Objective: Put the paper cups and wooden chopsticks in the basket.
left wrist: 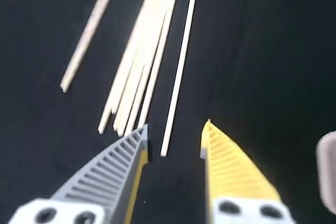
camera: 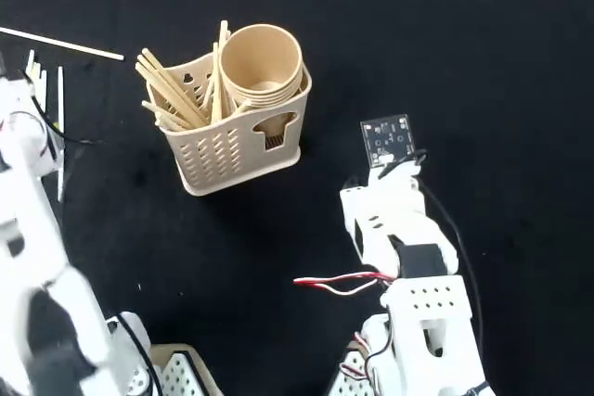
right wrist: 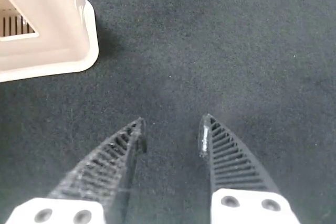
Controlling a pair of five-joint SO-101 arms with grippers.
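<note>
1. The left gripper (left wrist: 175, 125) is hovering low over the worktop (camera: 483, 62) with its fingers (left wrist: 220, 156) standing apart and holding nothing.
2. Taking the way those fingers are pointing as 12 o'clock, one chopstick (left wrist: 181, 66) is lying with its near end just inside the gap between the tips. Its long axis is running away toward 12, leaning slightly to 1. It is lying along the fingers rather than across them, so I judge the wrist is needing no turn.
3. A bundle (left wrist: 139, 66) of chopsticks is lying just beside it toward 11, close to parallel and touching one another. Its near ends are sitting just off the grey fingertip, so a closing pinch could be catching one of them too.
4. A stray stick (left wrist: 89, 30) is lying farther off toward 10, apart from the bundle.
5. In the high view these loose sticks (camera: 60, 108) are lying at 9 o'clock from the basket (camera: 223, 150), well apart from it and next to the left arm, which is the nearer one.
6. The basket is already holding the cups (camera: 263, 62) and a sheaf of chopsticks (camera: 172, 95).
7. The right gripper (right wrist: 172, 124) is hanging at 4 o'clock from the basket, fingers parted and empty, near its corner.
</note>
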